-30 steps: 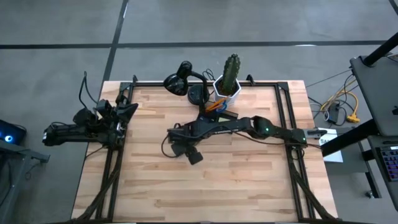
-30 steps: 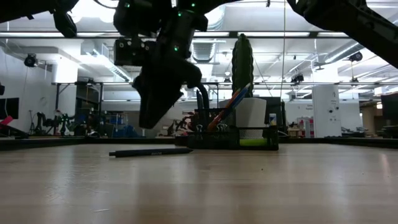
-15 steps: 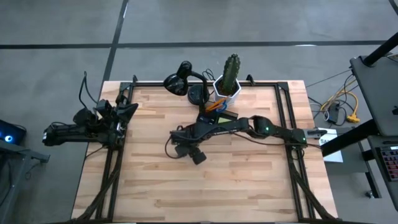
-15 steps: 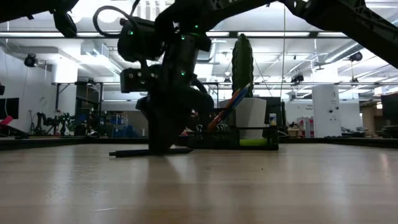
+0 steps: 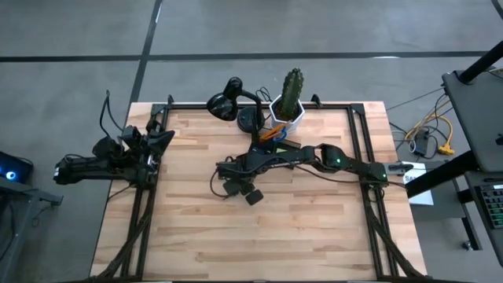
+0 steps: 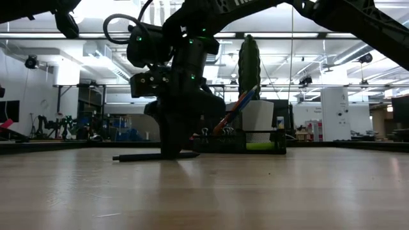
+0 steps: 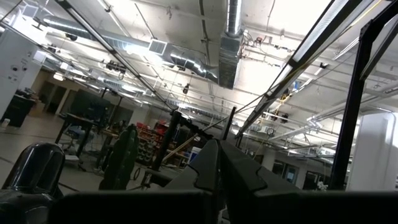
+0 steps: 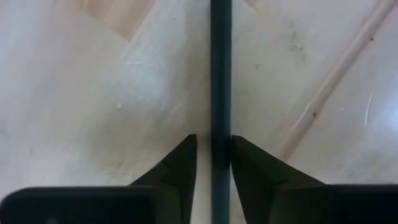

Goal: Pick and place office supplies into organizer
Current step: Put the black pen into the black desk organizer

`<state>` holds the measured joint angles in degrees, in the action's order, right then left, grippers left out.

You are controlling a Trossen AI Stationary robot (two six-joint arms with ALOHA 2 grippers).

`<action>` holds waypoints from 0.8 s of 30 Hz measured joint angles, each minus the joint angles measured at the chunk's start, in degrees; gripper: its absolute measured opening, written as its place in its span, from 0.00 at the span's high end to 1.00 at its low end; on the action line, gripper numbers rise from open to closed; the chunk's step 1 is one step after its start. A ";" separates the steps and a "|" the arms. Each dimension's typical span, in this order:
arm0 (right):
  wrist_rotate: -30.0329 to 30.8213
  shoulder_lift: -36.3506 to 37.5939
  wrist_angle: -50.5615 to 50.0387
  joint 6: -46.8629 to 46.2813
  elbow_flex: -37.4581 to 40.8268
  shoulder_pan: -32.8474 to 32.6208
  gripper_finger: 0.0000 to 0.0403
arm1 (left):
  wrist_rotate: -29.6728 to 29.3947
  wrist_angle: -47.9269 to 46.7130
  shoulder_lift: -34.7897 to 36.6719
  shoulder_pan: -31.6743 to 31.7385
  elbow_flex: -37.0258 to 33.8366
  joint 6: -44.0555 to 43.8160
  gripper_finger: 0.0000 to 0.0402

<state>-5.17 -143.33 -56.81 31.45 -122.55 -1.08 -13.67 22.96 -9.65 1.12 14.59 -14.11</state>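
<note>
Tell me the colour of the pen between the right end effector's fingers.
Dark, nearly black pen, clearest in the right wrist view.

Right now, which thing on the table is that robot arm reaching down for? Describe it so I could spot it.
Start at the cactus at the wooden table's back edge, then come forward to the right tool. Between its fingers lies a thin dark pen, flat on the bare wood, alone, unlike the pencils standing in the organizer.

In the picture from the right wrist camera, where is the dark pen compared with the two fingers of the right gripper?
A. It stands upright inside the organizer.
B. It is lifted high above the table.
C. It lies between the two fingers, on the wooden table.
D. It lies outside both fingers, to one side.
C: the dark pen runs straight through the narrow gap between the right gripper fingers, flat on the wooden table; the low view also shows it lying on the tabletop.
</note>
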 joint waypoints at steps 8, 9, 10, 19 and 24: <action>-0.03 0.07 -0.14 -1.76 0.42 0.01 0.94 | -0.02 0.00 0.00 0.00 0.02 0.02 1.00; 0.01 0.07 -0.13 -2.35 0.42 0.09 0.95 | -0.02 0.00 0.00 0.00 0.02 0.02 1.00; 0.00 0.07 -0.12 -3.02 0.42 0.18 0.96 | 0.00 0.00 0.00 -0.02 0.02 0.02 1.00; -0.94 1.79 -2.54 -16.55 0.68 0.99 0.96 | -0.01 0.01 0.01 -0.01 0.01 0.04 1.00; -2.30 5.94 -3.66 -19.32 0.69 1.12 0.96 | -0.02 0.02 0.06 -0.02 0.00 0.04 1.00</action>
<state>-7.47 -137.38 -60.47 12.14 -121.86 0.03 -13.69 22.98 -9.59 1.11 14.59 -14.06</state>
